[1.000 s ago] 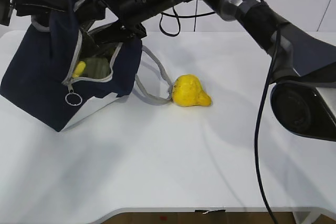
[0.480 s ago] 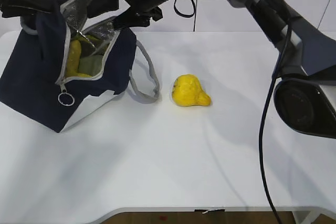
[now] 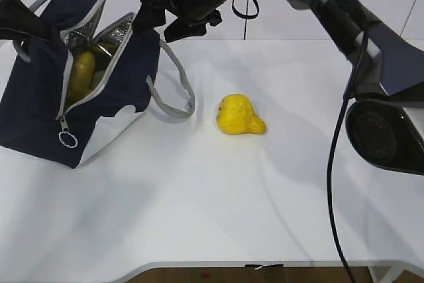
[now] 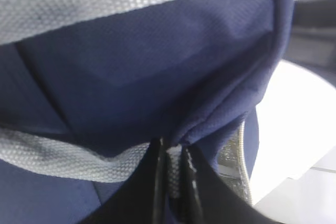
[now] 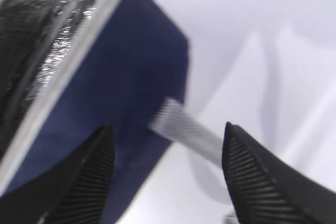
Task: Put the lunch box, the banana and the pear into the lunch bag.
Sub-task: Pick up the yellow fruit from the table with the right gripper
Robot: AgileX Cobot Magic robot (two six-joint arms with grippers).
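The navy lunch bag (image 3: 40,111) stands tilted at the left with its mouth open and its silvery lining showing. The yellow banana (image 3: 79,74) lies inside it, and a dull green sliver that may be the lunch box (image 3: 99,74) shows beside the banana. My left gripper (image 4: 173,163) is shut on the bag's grey webbing handle (image 4: 63,158) and holds it up at the far left (image 3: 20,26). Open and empty, my right gripper (image 3: 158,19) hangs just above the bag's right wall. In its wrist view the right gripper (image 5: 168,129) frames the other grey handle (image 5: 184,128). The pear (image 3: 240,115) lies alone on the table.
The white table (image 3: 218,210) stretches to the front and right of the bag. The loose grey handle loop (image 3: 173,97) lies on it between the bag and the pear. The right arm (image 3: 331,11) and a black cable (image 3: 329,177) span the right side.
The right gripper has drawn to the right, out of the bag's mouth. The bag has swung left and more upright, showing the banana inside. The pear has not moved.
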